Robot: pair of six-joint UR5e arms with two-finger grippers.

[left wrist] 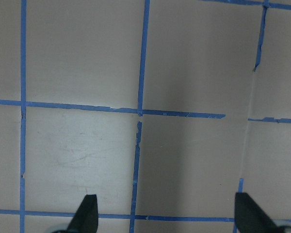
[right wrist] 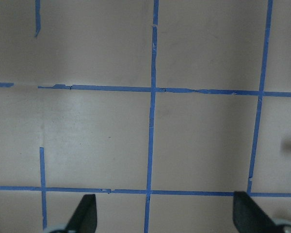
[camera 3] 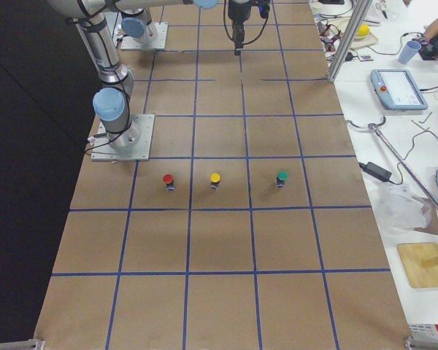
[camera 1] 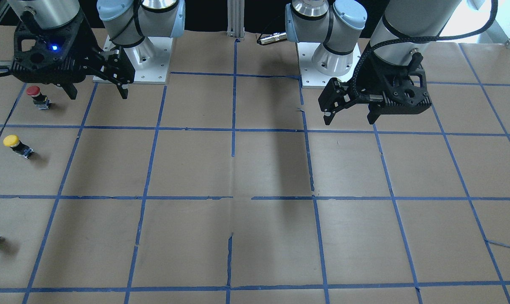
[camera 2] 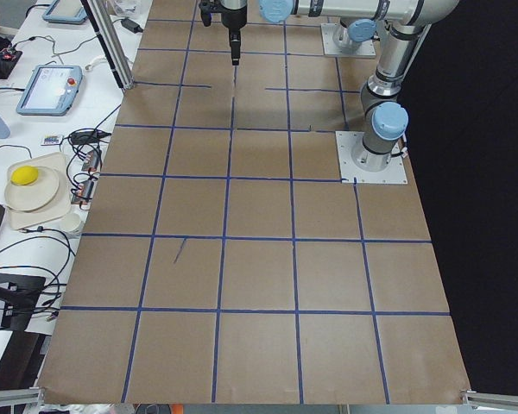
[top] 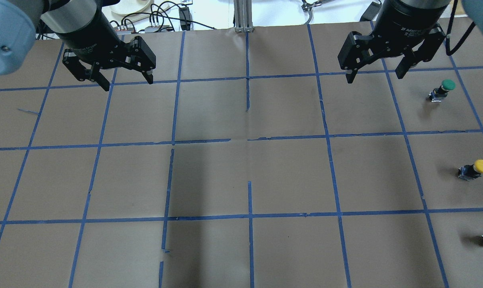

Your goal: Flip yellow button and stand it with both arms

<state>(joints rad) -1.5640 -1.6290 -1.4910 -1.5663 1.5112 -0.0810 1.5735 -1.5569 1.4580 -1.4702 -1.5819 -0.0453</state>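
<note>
Both end effectors, left (top: 127,82) and right (top: 374,77), were held above the table (top: 241,180) with fingers spread wide and nothing gripped. The yellow button (top: 475,169) was set on the table's right side, well apart from both. It would best be reached by the right arm, gripped by its body, then handed over. It was flanked by a red button (camera 1: 37,96) and a green button (top: 443,90), which could be knocked.
</note>
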